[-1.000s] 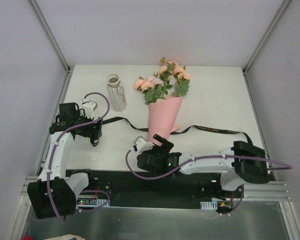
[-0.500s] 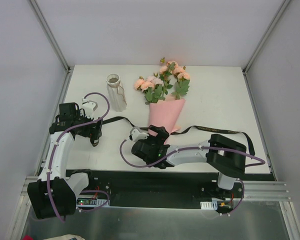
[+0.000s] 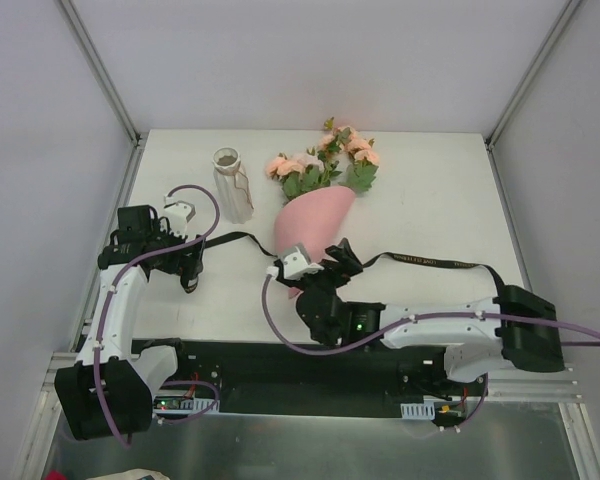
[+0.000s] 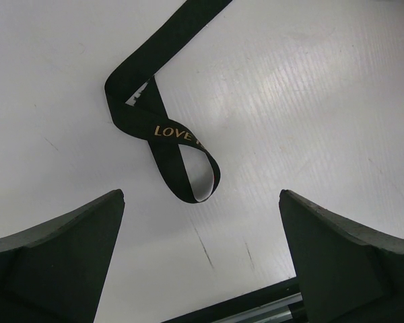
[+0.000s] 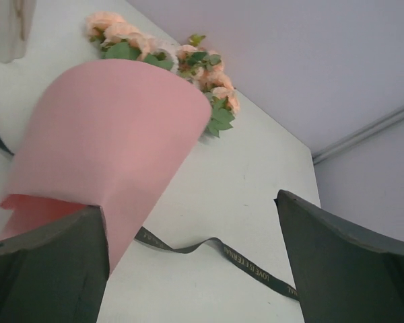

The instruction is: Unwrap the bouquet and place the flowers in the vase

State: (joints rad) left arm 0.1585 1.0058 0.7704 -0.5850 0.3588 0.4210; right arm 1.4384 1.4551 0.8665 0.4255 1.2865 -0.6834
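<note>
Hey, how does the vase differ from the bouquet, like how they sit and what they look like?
Pose: the vase stands upright, while the bouquet lies down with its blooms toward the far edge. Colour: the vase is whitish-beige with thin brown lines; the bouquet is a pink paper cone holding peach roses and green leaves. Shape: the vase is narrow, the bouquet wider and flaring. Both rest on the white table, side by side.

Right gripper (image 3: 320, 264) reached the bouquet (image 3: 315, 212), whose cone has swung left.
</note>
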